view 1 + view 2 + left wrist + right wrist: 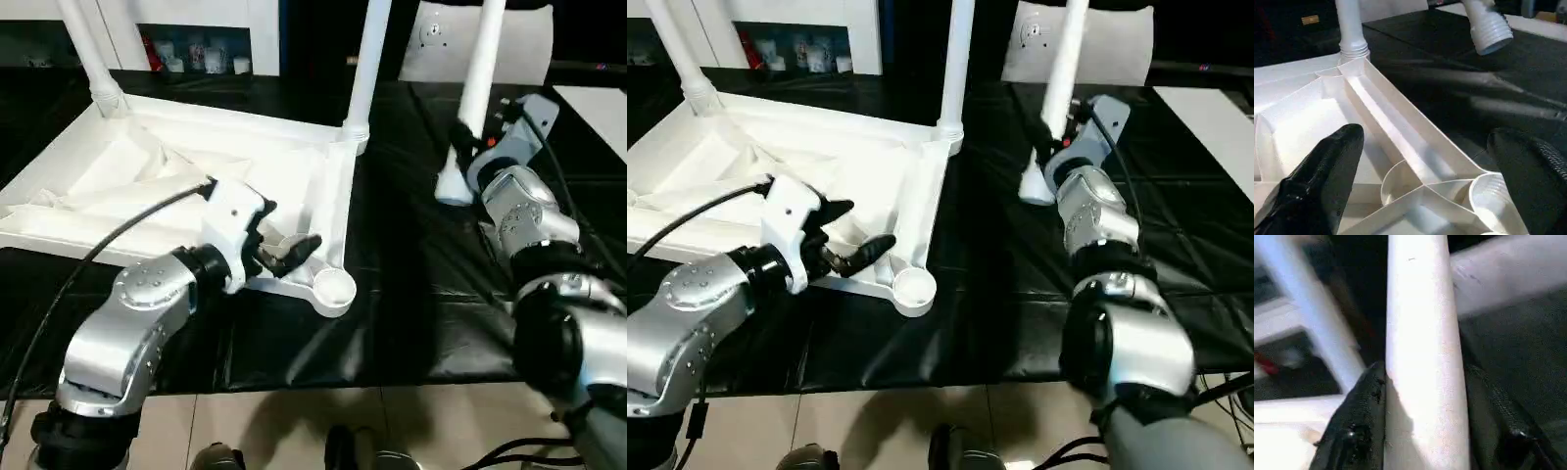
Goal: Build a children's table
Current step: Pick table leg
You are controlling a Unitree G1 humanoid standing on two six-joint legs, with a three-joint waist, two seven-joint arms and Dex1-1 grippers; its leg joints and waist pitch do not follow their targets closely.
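The children's table top (127,176) lies upside down on the black cover, ribs showing. Two white legs stand in its far corners, one at the left (88,54) and one at the right (367,59). The near right corner socket (333,289) holds nothing. My left gripper (284,233) is open, straddling the rim just beside that socket (1493,196). My right gripper (468,137) is shut on a third leg (480,69), held nearly upright to the right of the top. Its threaded end (453,186) hangs just above the cover.
A white cabinet with glass doors (196,39) stands behind the table. A white panel (519,44) leans at the back right. The black cover (411,304) reaches the table's front edge, with tiled floor (294,421) below.
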